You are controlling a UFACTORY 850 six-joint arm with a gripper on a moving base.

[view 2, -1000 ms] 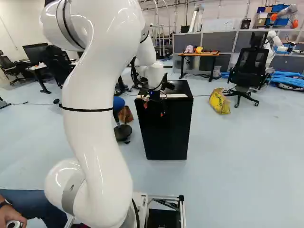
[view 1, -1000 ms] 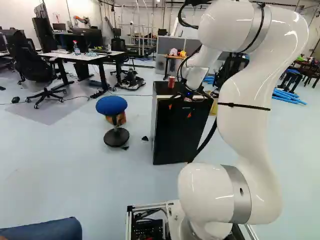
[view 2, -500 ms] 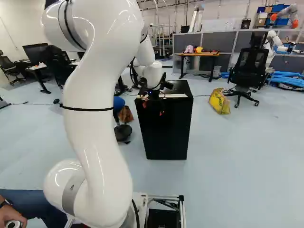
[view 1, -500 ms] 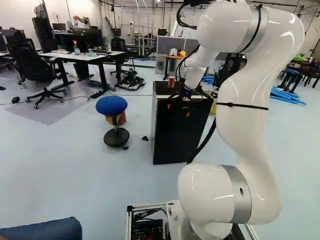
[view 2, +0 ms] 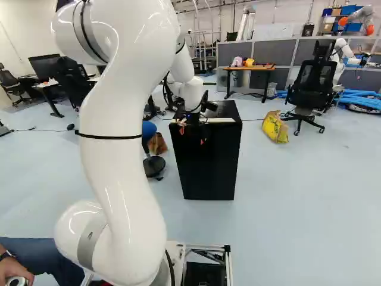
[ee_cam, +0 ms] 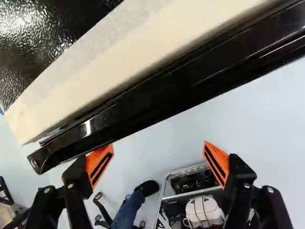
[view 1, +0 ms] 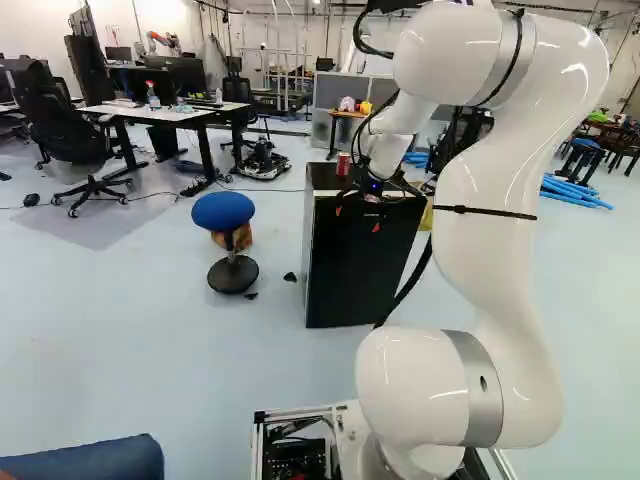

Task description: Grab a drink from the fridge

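In the left base view my gripper is at the upper front edge of the black fridge. A red can stands on the fridge's top. Seen from the wrist, the gripper stands open with nothing between its orange pads. One finger is close to the top edge of the fridge door, near the door's rounded corner; whether they touch I cannot tell. The other finger is over the floor in front. The door looks closed against the body, and the fridge's inside is hidden.
A blue stool stands beside the fridge. On its other side are a yellow bag and an office chair. A person's hand holds a can close beside the base. Another robot stands far back.
My arm's upper part and gripper have shifted slightly, toward the left of the left base view. Fridge, red can and base have stayed put.
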